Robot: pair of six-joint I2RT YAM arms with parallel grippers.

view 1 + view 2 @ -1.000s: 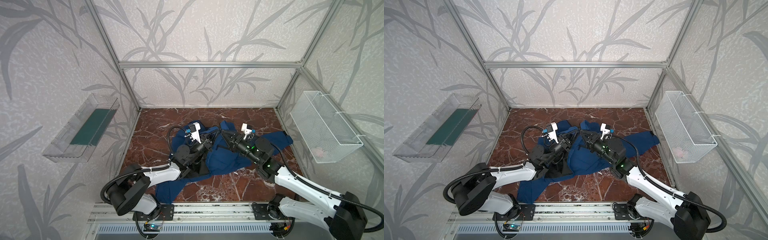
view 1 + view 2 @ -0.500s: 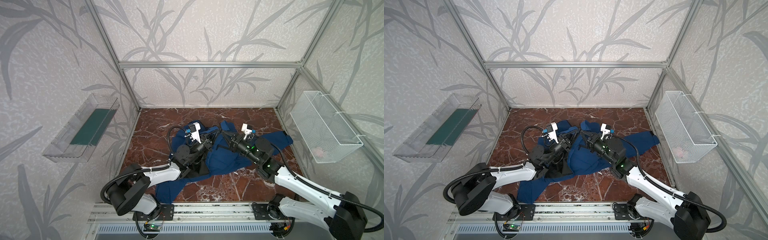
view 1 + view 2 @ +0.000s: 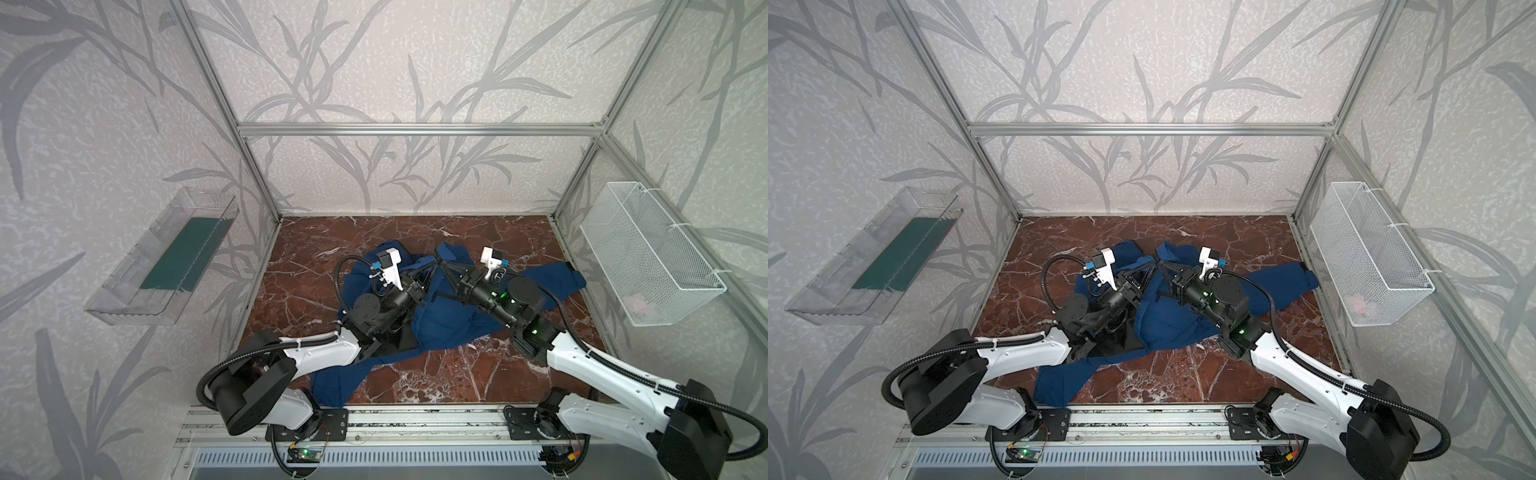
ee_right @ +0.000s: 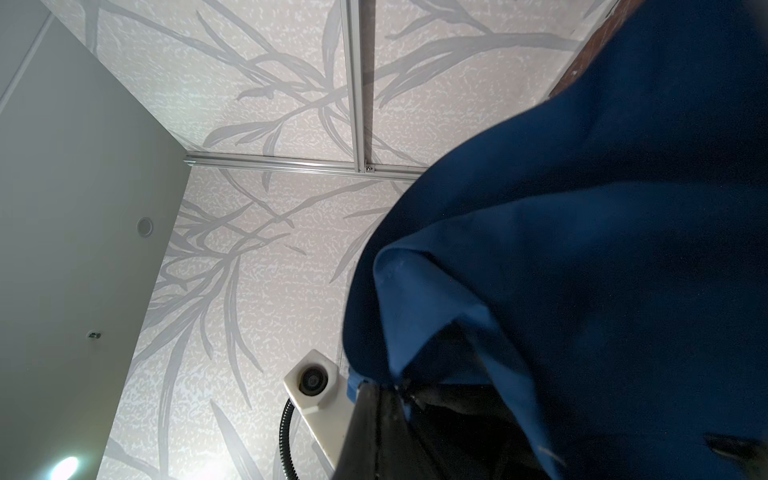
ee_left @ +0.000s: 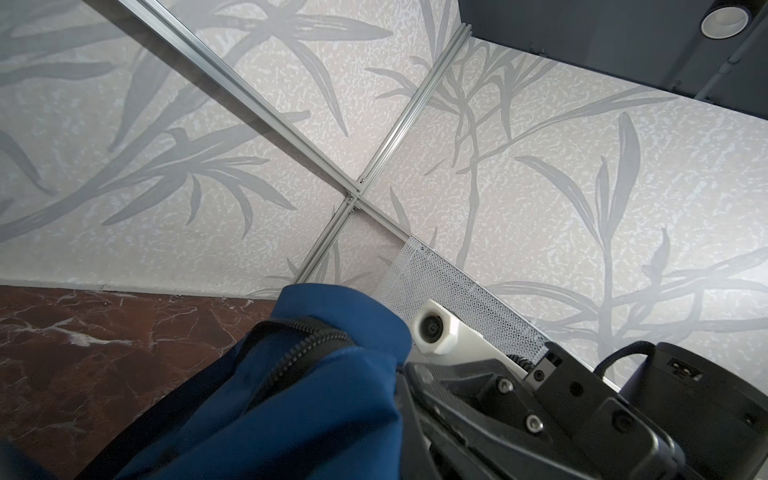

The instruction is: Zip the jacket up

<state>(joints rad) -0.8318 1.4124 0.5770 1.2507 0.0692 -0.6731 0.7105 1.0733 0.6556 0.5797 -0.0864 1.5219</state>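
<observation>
Mid-table, on the marble table: jacket lies crumpled, front edges raised between the arms | right gripper has just pinched shut on one edge, left gripper already clamped on the opposite edge, so both sides look held for joining | zipper teeth show; slider and pinch points hidden by cloth.

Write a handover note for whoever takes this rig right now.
Left gripper: shut, seemingly pinching the jacket at its raised front edge.
Right gripper: shut on the other front edge, tips close to the left's.
Jacket: crumpled in the middle of the table, front open, black lining showing.
Done: both grips taken; zipper teeth are not joined.
Left: mate the zipper halves, then pull the slider up.
</observation>
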